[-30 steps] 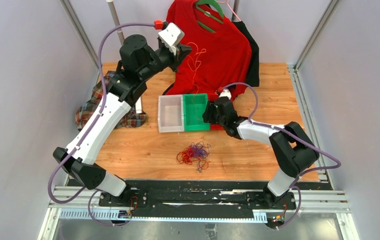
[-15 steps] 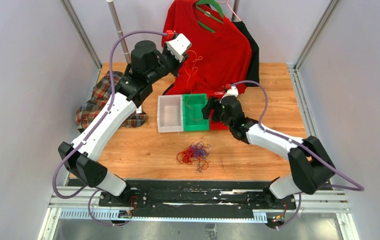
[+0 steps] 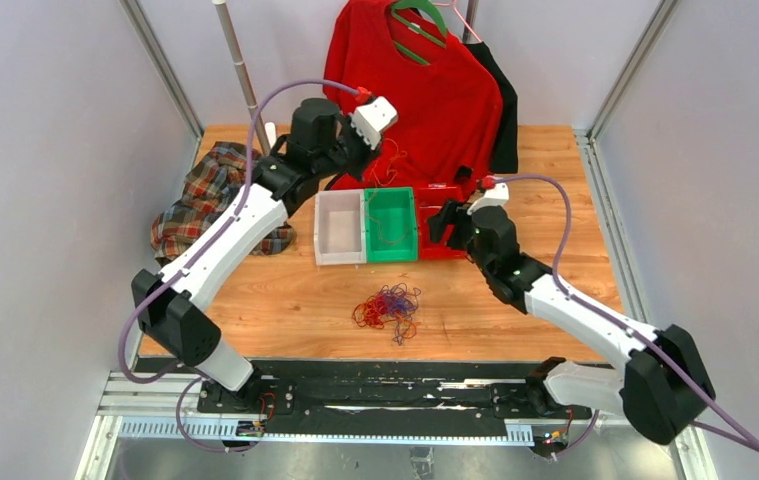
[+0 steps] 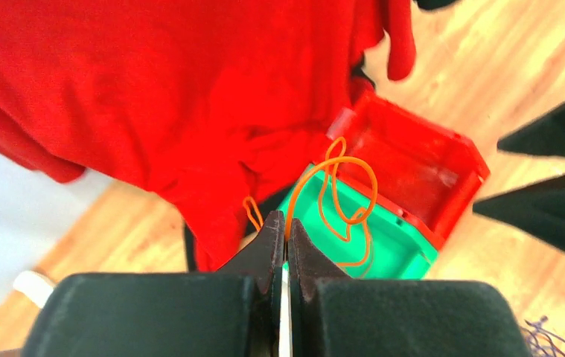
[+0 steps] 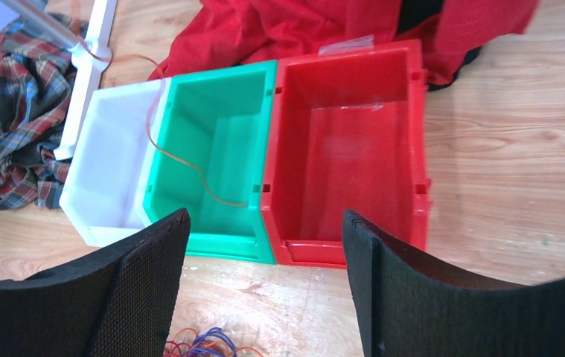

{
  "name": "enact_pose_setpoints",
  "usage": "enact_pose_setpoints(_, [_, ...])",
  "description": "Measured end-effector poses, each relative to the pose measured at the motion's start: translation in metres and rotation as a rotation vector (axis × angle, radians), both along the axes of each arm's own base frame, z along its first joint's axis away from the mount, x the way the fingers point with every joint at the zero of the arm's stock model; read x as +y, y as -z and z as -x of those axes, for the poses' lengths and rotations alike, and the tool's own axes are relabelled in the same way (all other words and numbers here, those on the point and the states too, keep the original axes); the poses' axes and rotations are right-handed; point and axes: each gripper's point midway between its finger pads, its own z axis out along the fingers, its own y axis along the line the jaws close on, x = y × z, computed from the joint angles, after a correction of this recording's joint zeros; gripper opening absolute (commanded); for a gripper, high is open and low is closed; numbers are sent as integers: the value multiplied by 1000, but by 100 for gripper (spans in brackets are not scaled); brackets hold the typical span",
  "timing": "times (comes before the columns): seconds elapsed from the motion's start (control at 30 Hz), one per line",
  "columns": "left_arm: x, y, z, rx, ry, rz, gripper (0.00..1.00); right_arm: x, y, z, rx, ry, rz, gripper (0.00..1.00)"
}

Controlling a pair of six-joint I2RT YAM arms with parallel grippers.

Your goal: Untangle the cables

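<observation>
A tangled bundle of red, orange and purple cables is seen lying on the table. It lies nearer the arm bases than the green bin and well apart from it. The green bin is flanked by a white bin on its left and a red bin on its right, the three set touching in a row.

The right gripper is held just to the right of the green bin, over the red bin. Its jaws are spread wide and nothing is held between them.

One orange cable is kept apart from the bundle. Its upper end is pinched in the left gripper, whose jaws are pressed together on it, and its loops are hung down inside the green bin. The left gripper is raised above the far left side of the green bin.

Beyond the green bin a red shirt is hung on a green hanger, with its hem draped behind the bins. A plaid cloth is heaped well to the left of the green bin.
</observation>
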Motion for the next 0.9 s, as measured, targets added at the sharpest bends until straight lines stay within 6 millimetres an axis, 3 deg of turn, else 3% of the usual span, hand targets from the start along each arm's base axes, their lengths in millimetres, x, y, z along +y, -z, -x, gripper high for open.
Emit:
enact_pose_setpoints(0.13, [-10, 44, 6, 139, 21, -51, 0, -18, -10, 7, -34, 47, -2, 73])
enact_pose_setpoints(0.4, [-25, 123, 24, 315, 53, -149, 0, -47, -6, 21, -36, 118, 28, 73])
enact_pose_setpoints(0.73, [-7, 206, 11, 320, -12, -338, 0, -58, -4, 24, -29, 143, 63, 72])
enact_pose_setpoints(0.9, [-3, 234, 3, 270, -10, -397, 4, -59, 0, 26, -15, 140, 77, 72])
